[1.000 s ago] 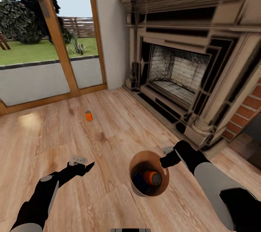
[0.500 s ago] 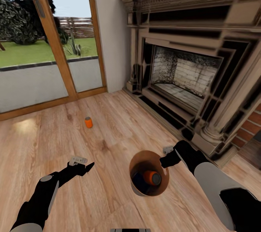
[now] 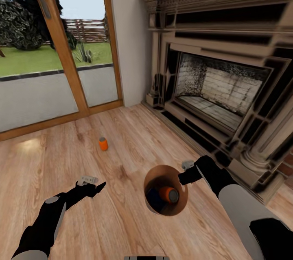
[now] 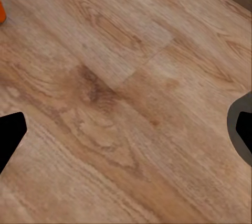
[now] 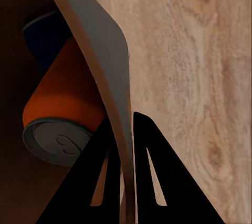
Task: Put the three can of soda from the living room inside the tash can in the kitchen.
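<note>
The right pincer point(image 5: 122, 129) is clamped on the rim of the copper-lined, tan tapered bin point(image 3: 151, 178), which holds an orange can point(image 3: 168, 194) and a dark blue can point(image 5: 44, 38). The left pincer point(image 3: 101, 187) gapes empty over the light wood floor point(image 3: 122, 219). Another orange can point(image 3: 103, 144) stands near the glass door point(image 3: 49, 48).

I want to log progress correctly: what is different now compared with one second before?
The whole head view has shifted, so the camera moved, seemingly nearer to the orange can on the floor. The right gripper stays clamped on the rim of the trash can, with two cans inside. The left gripper stays open and empty.
</note>
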Available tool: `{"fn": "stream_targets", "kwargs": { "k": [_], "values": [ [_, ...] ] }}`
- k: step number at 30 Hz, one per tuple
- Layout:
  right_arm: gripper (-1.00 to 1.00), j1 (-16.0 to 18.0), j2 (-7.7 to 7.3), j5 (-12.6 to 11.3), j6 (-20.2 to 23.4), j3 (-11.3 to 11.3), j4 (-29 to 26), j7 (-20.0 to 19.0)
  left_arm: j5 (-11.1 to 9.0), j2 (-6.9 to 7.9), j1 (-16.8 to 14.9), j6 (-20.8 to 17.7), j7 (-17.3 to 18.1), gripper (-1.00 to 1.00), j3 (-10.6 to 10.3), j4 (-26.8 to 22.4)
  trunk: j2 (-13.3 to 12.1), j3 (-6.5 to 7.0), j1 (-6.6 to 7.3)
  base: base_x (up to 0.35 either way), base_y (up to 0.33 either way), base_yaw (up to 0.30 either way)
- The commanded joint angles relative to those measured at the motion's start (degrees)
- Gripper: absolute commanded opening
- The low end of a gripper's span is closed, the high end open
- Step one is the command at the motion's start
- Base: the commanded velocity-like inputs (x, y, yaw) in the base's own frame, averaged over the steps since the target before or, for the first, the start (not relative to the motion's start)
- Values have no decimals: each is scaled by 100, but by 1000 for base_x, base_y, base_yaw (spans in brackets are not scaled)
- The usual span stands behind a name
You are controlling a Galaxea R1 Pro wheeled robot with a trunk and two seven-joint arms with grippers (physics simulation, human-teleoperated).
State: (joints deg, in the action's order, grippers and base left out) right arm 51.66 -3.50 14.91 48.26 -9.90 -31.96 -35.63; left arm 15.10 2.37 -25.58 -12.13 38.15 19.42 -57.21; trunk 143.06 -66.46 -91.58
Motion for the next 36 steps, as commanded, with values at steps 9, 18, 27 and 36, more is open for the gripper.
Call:
{"fn": "stream_targets", "kwargs": {
  "k": [9,18,27,36],
  "values": [
    [-100,-6,6,-164,60,14,-20,-41,1,0,0,1,0,100,0,-1,0,1,1,253,197,0],
    [-100,-6,7,-164,69,14,-22,-42,-10,0,0,3,1,100,0,-1,0,1,1,259,188,-161],
    [-100,-11,13,-164,69,10,-21,-41,-16,0,0,1,0,100,-1,-1,0,12,1,275,164,-179],
    [-100,-15,19,-164,69,6,-20,-41,-16,0,0,1,5,100,-2,-1,0,13,1,278,160,-13]
  ]
}}
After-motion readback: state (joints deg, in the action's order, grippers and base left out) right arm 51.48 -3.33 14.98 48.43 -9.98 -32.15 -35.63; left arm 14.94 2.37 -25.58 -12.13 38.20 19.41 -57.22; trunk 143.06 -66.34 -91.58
